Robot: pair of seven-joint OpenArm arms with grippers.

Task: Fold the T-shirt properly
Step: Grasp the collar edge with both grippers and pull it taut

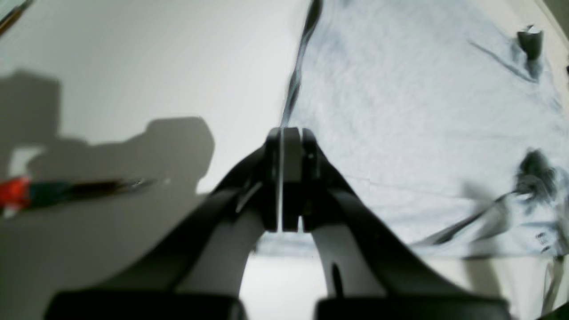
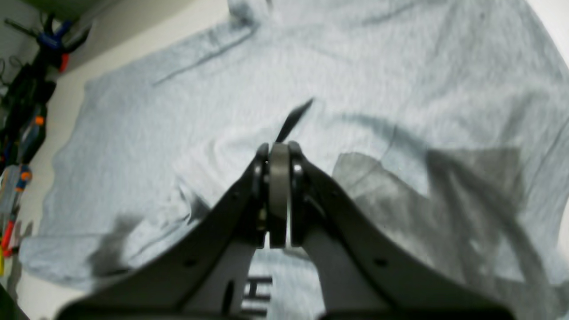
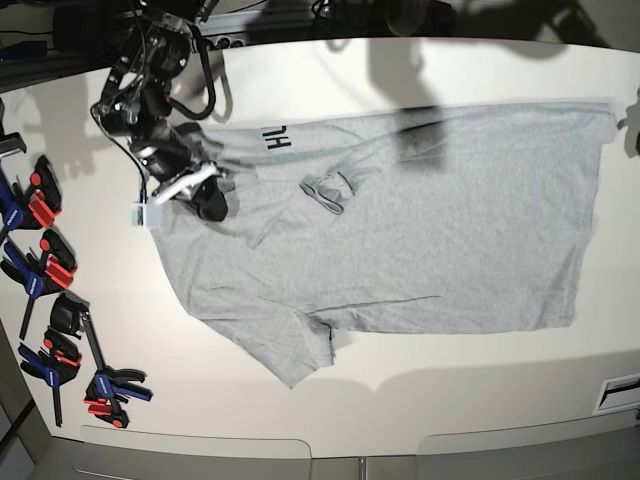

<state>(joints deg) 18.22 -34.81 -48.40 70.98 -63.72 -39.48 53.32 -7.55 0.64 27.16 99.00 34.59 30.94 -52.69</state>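
Observation:
The light grey T-shirt point(image 3: 420, 220) lies spread on the white table point(image 3: 450, 380). One part is flipped over and shows black lettering point(image 3: 278, 138). My right gripper point(image 3: 212, 203) is shut over the shirt's left end. In the right wrist view its jaws point(image 2: 279, 149) meet on a rumpled fold of the T-shirt point(image 2: 355, 66), with the lettering point(image 2: 260, 286) just below. My left gripper point(image 3: 633, 128) sits at the far right edge of the base view. In the left wrist view it point(image 1: 284, 131) is shut in the air above the T-shirt's point(image 1: 400, 111) side edge, which lies on the table.
Several blue and red clamps point(image 3: 50, 300) lie along the table's left edge. A red and green tool point(image 1: 53, 191) lies on the bare table beside the left gripper. The shirt's collar point(image 3: 325, 190) is bunched.

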